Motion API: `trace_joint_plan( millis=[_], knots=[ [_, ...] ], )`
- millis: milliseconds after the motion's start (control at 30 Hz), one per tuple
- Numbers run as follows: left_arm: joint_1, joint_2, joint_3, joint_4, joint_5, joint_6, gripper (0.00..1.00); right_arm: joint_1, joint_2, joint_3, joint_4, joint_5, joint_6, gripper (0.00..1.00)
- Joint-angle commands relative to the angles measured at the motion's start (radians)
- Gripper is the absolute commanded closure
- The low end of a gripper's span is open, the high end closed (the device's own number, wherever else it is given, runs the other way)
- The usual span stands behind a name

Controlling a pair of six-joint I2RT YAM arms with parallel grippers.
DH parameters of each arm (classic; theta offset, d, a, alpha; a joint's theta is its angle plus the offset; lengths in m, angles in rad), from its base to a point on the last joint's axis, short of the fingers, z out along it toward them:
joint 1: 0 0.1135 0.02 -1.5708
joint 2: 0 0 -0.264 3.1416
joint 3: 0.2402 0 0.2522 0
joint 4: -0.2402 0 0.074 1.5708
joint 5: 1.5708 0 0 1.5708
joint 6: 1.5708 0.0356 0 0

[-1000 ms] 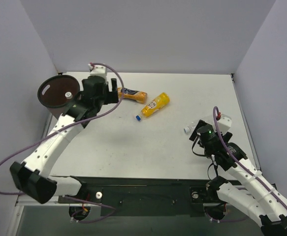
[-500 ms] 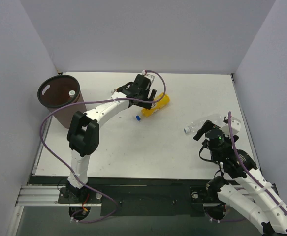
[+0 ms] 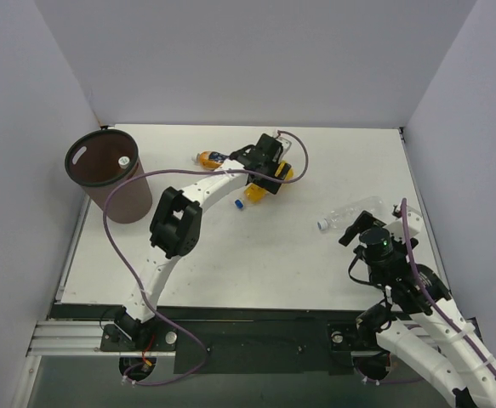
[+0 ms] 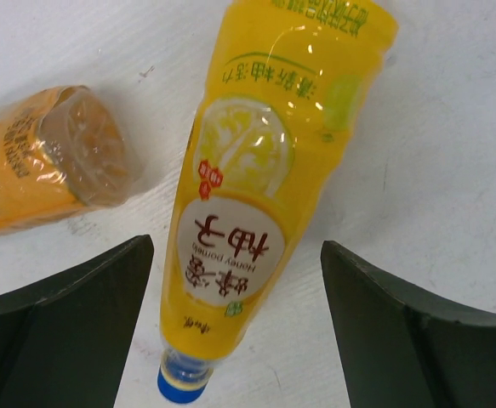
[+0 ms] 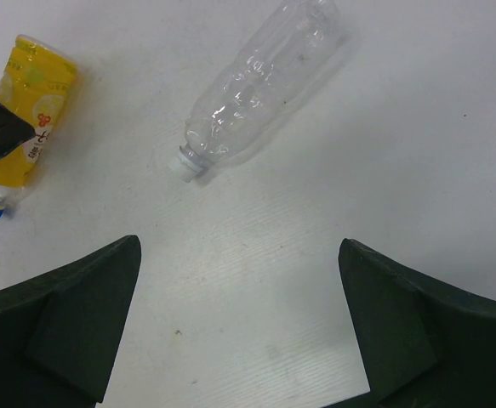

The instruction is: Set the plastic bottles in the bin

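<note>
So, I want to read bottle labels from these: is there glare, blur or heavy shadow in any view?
Left wrist: yellow bottle sharp, label readable, small glare streaks on its wrap. Right wrist: clear bottle sharp, only a faint shadow. Top external: even light, labels too small to read.

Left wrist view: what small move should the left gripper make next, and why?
Probably lower straight down, then close. The left gripper is open, its fingers on either side of the yellow bottle, which lies on the table centred between them, not yet touched. The orange bottle lies outside the fingers.
</note>
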Motion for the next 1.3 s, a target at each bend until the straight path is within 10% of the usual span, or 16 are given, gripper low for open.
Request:
trace_joint_plan(
  millis=[0, 167, 467, 1067, 1267],
  knots=[
    [0.004, 0.086, 0.14, -0.046, 0.006, 0.014, 0.09, 0.008, -0.015, -0.005, -0.023, 0.035, 0.012, 0.05],
    [-0.004, 0.123, 0.174, -0.03, -0.075, 0.005, 0.14, 0.01, -0.058, -0.013, -0.026, 0.044, -0.001, 0.05],
    [-0.033, 0.055, 0.178, -0.07, -0.115, 0.034, 0.57, 0.007, -0.041, 0.001, -0.039, 0.047, -0.013, 0.06],
    [0.083, -0.548, 0.165, -0.153, -0.348, 0.076, 0.58, 0.008, -0.016, -0.036, 0.009, 0.043, -0.005, 0.05],
    [0.313, -0.847, -0.168, 0.083, -0.289, -0.009, 0.57, 0.008, -0.029, -0.042, 0.001, 0.063, -0.022, 0.05]
  ],
)
